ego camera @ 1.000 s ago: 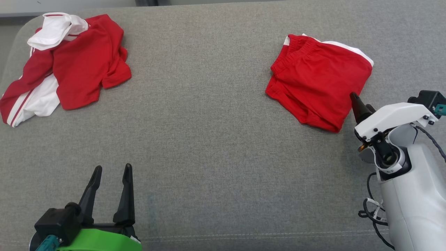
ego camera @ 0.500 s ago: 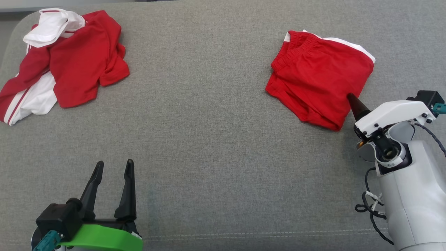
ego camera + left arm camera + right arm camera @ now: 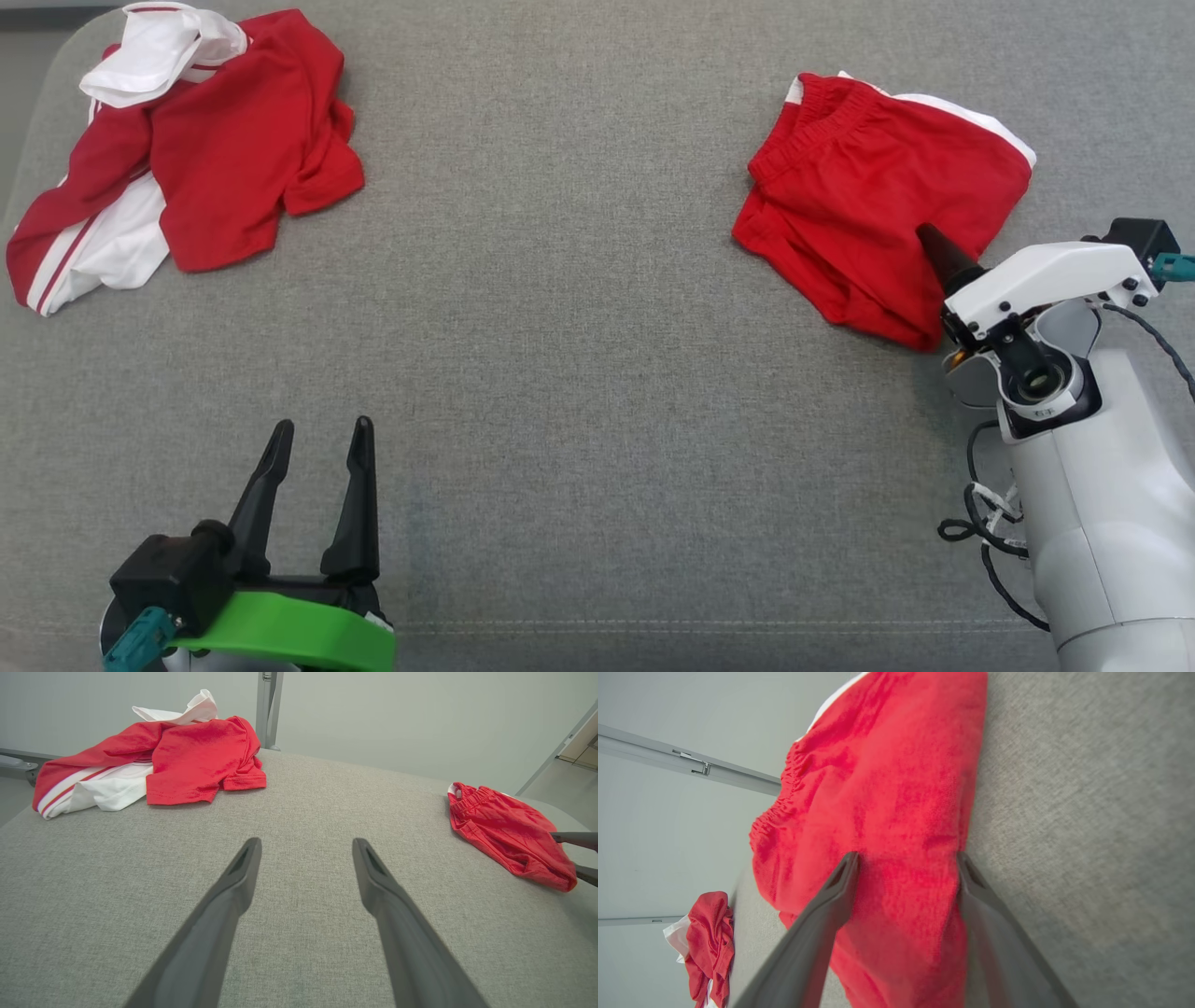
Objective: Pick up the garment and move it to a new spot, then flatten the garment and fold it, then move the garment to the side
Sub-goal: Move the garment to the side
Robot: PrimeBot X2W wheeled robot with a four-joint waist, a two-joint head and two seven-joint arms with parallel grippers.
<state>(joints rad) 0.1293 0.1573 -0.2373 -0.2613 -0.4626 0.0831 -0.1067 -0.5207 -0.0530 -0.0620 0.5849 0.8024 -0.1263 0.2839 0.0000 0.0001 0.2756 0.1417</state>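
I saw the red shorts (image 3: pixel 868 196) lying on the far right part of the worktop (image 3: pixel 579 327), folded into a compact, slightly wrinkled shape. Their gathered elastic waistband (image 3: pixel 822 121) pointed toward the left side of the worktop, and a white stripe (image 3: pixel 971 117) ran along the side nearest the worktop's far edge. The cloth lay flat on the gray fabric, not lifted.

My right claw (image 3: pixel 908 858) was released, its two dark fingers spread wide. In the right wrist view one finger lay over the red cloth, and the other stood just at the border of the cloth, where the gray of the worktop begins. From the head view the pale right forearm (image 3: pixel 1102 523) came up from the near right corner of the worktop and the claw pointed diagonally toward its far side.

My left claw (image 3: pixel 322 425) was also released, fingers apart, above the near left part of the worktop. A pile of red and white clothes (image 3: pixel 187 140) lay crumpled at the far left corner of the worktop.
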